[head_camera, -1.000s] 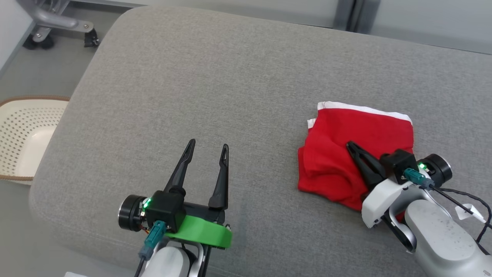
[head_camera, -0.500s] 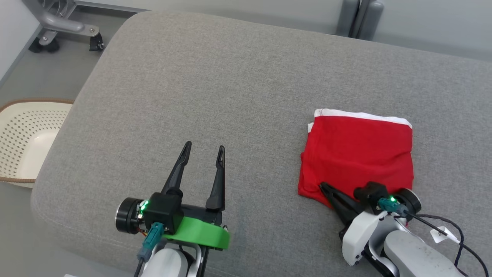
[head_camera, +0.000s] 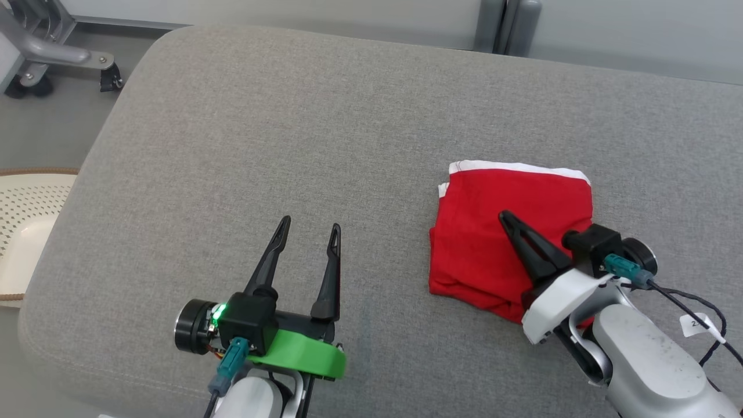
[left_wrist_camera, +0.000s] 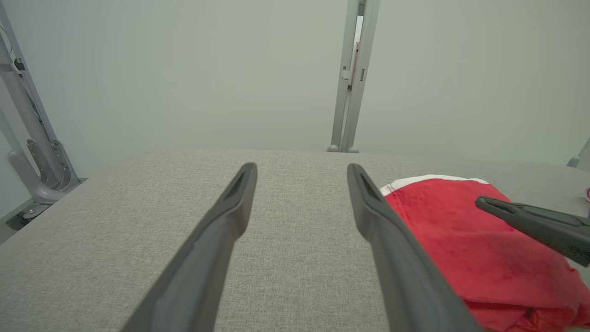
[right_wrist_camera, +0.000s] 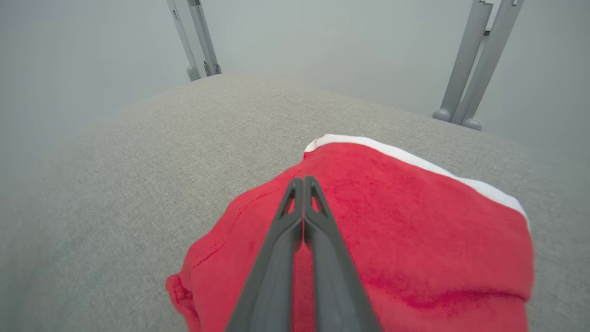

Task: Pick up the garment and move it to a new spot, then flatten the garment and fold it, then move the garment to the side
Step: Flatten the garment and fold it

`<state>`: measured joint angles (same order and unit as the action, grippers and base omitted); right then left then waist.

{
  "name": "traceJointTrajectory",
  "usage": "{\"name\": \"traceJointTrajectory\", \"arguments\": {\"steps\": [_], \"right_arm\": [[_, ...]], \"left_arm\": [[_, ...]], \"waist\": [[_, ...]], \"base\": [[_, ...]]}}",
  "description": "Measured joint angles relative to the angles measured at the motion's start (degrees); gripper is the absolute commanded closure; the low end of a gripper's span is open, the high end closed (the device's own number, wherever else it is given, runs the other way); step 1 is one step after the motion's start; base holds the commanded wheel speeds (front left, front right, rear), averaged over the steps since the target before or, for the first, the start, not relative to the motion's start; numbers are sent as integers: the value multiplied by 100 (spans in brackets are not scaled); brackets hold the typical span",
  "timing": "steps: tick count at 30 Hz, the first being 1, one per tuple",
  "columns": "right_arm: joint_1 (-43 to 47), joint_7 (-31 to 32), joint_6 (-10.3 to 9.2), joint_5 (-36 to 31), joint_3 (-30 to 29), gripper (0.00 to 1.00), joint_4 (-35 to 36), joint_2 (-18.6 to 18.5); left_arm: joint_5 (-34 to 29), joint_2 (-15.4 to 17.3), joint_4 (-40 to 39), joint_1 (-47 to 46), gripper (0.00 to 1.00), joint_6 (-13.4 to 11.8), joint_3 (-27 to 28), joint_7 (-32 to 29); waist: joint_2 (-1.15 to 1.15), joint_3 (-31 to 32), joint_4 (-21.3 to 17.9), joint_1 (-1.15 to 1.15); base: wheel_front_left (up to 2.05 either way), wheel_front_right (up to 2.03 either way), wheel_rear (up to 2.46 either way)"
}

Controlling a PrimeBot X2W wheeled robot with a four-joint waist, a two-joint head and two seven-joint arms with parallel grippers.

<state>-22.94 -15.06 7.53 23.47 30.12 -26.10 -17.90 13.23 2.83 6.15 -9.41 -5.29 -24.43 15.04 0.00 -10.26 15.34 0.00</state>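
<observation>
At the far left edge of the head view, a cream basket (head_camera: 23, 226) sits beside the grey cushion (head_camera: 290, 116), well apart from the work. Right of it, at lower centre-left, the left jaws stand wide and hold nothing, hanging over bare cushion and pointing up the frame.

Further right, in the right half of the frame, lies the red garment (head_camera: 487, 244). It is folded into a rough square with its white band (head_camera: 516, 168) along the far edge. The lower-left edge looks thicker and a little rumpled, with the layers not quite flush.

At lower right, the right jaws are pressed together with nothing between them. They reach up and left over the middle of the garment. I cannot tell whether the tips touch the cloth or sit just above it.

The step looks like smoothing the folded garment before it goes to the side. To do it well:

- Keep the jaws together and low, nearly flat to the cloth.
- Stroke from the middle out toward the rumpled lower-left edge.
- Press lightly, since a hard push would likely drag the whole stack across the cushion or peel the top layer open.
- Bring the left jaws in to pin the near edge if the stack starts to slide.
</observation>
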Motion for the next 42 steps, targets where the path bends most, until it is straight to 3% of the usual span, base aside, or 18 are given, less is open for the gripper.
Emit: {"name": "traceJointTrajectory", "arguments": {"steps": [5,13,25,26,27,28,34,42], "right_arm": [[188,-1,0,-400,-864,100,214,277],[591,0,0,-767,-1374,100,269,606],[1240,0,0,-1007,-2520,100,1394,939],[1299,0,0,-1051,-2603,92,1521,990],[1340,0,0,-1077,-2672,53,1617,1027],[1383,0,0,-1106,-2728,0,1730,1074],[1670,0,0,-1107,-2983,0,2264,1321],[1877,0,0,-1145,-3028,0,2334,1441]], "left_arm": [[-32,0,1,2,0,5,43,1],[-94,0,4,-4,0,30,116,0],[-215,-1,8,66,0,56,397,0],[-226,-1,12,82,0,59,413,1],[-229,-1,11,87,0,62,431,0],[-242,-1,13,94,0,71,452,0],[-348,-1,64,191,0,127,563,0],[-368,-1,-27,240,0,152,650,0]], "waist": [[0,35,-138,0],[0,104,-405,0],[0,203,-923,0],[0,207,-969,0],[0,210,-1006,0],[0,213,-1050,0],[0,214,-1243,0],[0,214,-1334,0]], "base": [[0,0,0],[0,0,0],[0,0,0],[0,0,0],[0,0,0],[0,0,0],[0,0,0],[0,0,0]]}}
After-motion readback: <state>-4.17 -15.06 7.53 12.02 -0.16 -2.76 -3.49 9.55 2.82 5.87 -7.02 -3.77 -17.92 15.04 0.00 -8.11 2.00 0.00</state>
